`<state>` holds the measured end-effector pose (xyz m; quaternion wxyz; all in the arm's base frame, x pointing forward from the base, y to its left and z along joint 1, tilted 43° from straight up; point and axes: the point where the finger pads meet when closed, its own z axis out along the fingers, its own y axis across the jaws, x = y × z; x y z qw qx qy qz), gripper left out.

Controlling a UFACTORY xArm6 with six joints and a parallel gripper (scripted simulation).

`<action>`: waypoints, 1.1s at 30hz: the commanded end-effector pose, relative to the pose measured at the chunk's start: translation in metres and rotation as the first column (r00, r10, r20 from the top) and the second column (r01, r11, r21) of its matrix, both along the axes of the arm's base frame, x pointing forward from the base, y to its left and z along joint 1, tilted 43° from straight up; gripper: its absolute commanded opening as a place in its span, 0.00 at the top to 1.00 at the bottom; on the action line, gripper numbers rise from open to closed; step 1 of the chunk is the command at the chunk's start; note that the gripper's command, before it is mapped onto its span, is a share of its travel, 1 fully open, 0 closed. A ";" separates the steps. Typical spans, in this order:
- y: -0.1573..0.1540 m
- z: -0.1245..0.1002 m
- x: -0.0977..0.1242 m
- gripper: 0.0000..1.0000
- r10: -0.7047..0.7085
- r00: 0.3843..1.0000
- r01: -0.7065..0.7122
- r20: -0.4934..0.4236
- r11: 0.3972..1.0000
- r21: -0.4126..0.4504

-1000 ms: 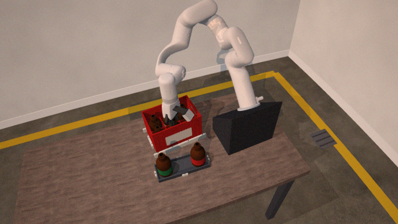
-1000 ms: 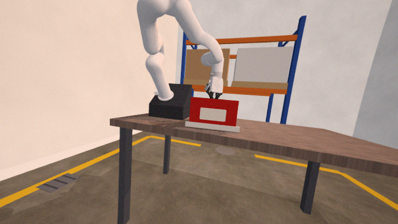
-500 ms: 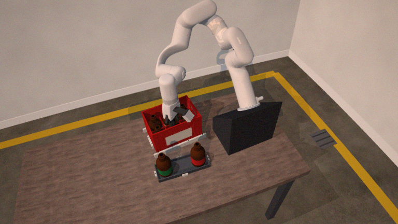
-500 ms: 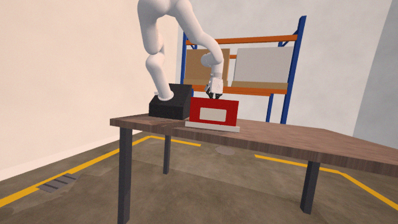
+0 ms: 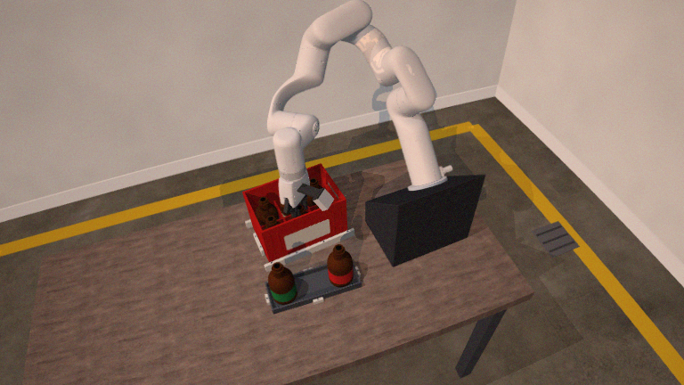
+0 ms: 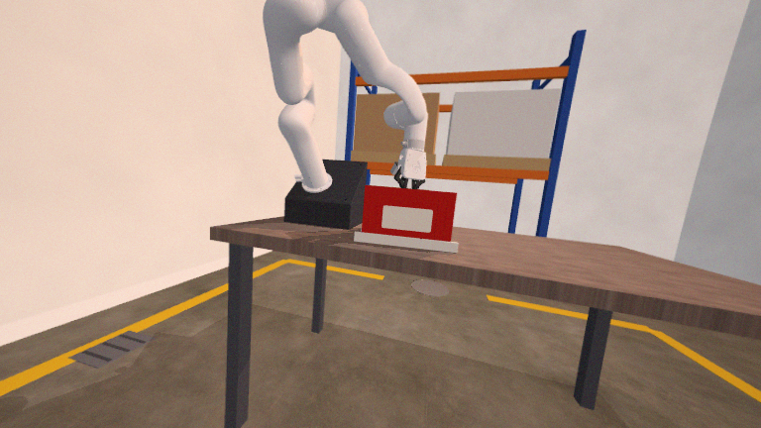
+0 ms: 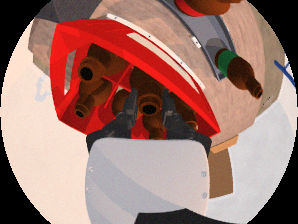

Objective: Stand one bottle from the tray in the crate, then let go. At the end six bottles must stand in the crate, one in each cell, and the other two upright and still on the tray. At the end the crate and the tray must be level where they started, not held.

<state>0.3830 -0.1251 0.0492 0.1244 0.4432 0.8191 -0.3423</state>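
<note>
The end effector (image 5: pixel 292 208) reaches down into the red crate (image 5: pixel 305 229) on the counter (image 5: pixel 143 287), its fingers pinching the neck of a brown bottle (image 7: pixel 149 106) inside a cell. Just in front of the crate, two bottles stand upright on the grey tray (image 5: pixel 313 287).
</note>
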 end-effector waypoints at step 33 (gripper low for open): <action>0.001 0.001 0.001 0.35 0.001 1.000 -0.001 0.003 1.000 0.001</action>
